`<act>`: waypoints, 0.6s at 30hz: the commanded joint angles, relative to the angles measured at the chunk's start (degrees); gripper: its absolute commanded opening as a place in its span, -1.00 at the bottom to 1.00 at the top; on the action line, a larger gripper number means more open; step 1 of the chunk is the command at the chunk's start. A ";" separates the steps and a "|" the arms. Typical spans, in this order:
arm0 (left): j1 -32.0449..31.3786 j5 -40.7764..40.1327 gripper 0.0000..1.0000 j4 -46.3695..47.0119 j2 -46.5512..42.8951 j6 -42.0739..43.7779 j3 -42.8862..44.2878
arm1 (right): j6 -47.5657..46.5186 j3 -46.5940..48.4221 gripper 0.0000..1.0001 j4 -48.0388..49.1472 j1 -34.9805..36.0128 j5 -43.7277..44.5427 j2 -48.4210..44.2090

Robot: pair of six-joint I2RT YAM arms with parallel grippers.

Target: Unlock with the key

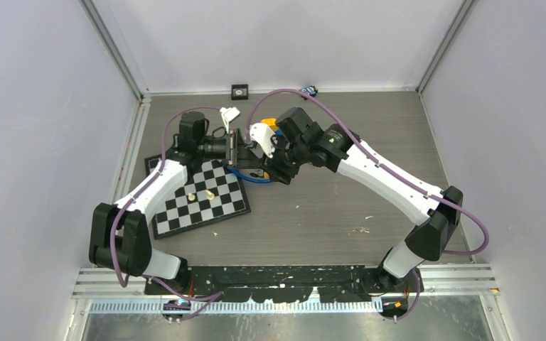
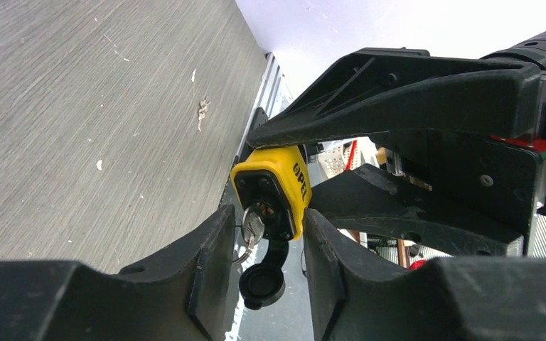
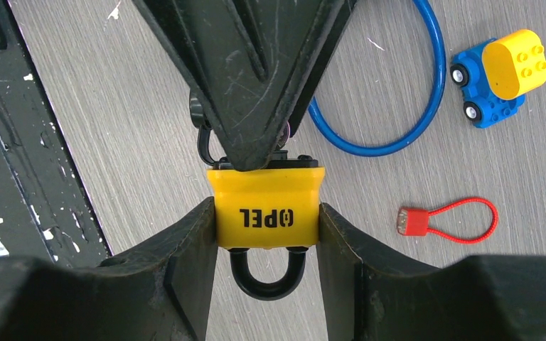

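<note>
A yellow padlock (image 3: 266,206) marked OPEL hangs above the table, and my right gripper (image 3: 266,238) is shut on its two sides. Its black shackle (image 3: 266,278) is closed and points toward the right wrist camera. A silver key (image 2: 254,222) sits in the keyhole at the lock's black end (image 2: 274,202), with a round dust cap (image 2: 261,285) dangling below. My left gripper (image 2: 269,234) is part open around that keyed end. Its right finger (image 2: 321,249) is near the yellow face and its left finger (image 2: 210,249) sits by the key ring. The key lies between them.
On the table under the lock lie a blue ring (image 3: 426,106), a blue and yellow toy car (image 3: 501,74) and a red loop tag (image 3: 448,220). A chessboard (image 1: 199,206) with two pale pawns (image 1: 200,194) lies under the left arm.
</note>
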 commanded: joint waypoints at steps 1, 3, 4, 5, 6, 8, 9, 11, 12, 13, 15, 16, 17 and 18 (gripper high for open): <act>0.41 1.65 -0.14 0.97 -2.84 0.73 -0.15 | 0.28 0.40 -0.99 3.95 0.01 0.33 -2.22; 0.64 1.78 -0.15 0.40 -2.70 0.99 -0.25 | 0.31 0.40 -0.99 3.96 0.01 0.32 -2.23; 0.76 1.91 -0.19 0.37 -2.71 1.04 -0.29 | 0.30 0.40 -0.99 3.96 0.01 0.37 -2.29; 0.86 2.06 -0.23 0.39 -2.73 1.15 -0.37 | 0.25 0.40 -0.99 3.97 0.01 0.41 -2.26; 0.85 2.09 -0.25 0.26 -2.86 1.40 -0.53 | 0.16 0.40 -0.99 3.95 0.01 0.49 -2.30; 0.87 1.93 -0.29 -0.44 -2.99 2.20 -0.59 | 0.17 0.44 -0.99 3.98 0.01 0.59 -2.29; 0.87 1.98 -0.31 -0.63 -2.94 2.38 -0.64 | 0.16 0.48 -0.99 3.95 0.01 0.59 -2.33; 0.87 2.07 -0.32 -0.64 -2.59 2.49 -0.53 | 0.15 0.57 -0.99 3.97 0.01 0.46 -2.20; 0.87 2.03 -0.35 -0.68 -2.51 2.54 -0.44 | 0.23 0.58 -0.99 3.97 0.01 0.42 -2.21; 0.87 2.02 -0.35 -0.70 -2.37 2.62 -0.42 | 0.24 0.58 -0.99 3.84 0.01 0.35 -2.15; 0.87 2.12 -0.39 -0.69 -2.04 2.89 -0.43 | 0.24 0.56 -0.99 3.89 0.01 0.41 -2.21; 0.87 2.11 -0.40 -0.71 -1.99 3.01 -0.49 | 0.24 0.55 -0.99 3.90 0.01 0.48 -2.28; 0.81 2.16 -0.42 -0.69 -1.78 3.24 -0.52 | 0.24 0.57 -0.99 3.86 0.05 0.50 -2.34; 0.79 2.19 -0.46 -0.70 -1.62 3.43 -0.51 | 0.24 0.58 -0.99 3.89 0.02 0.50 -2.27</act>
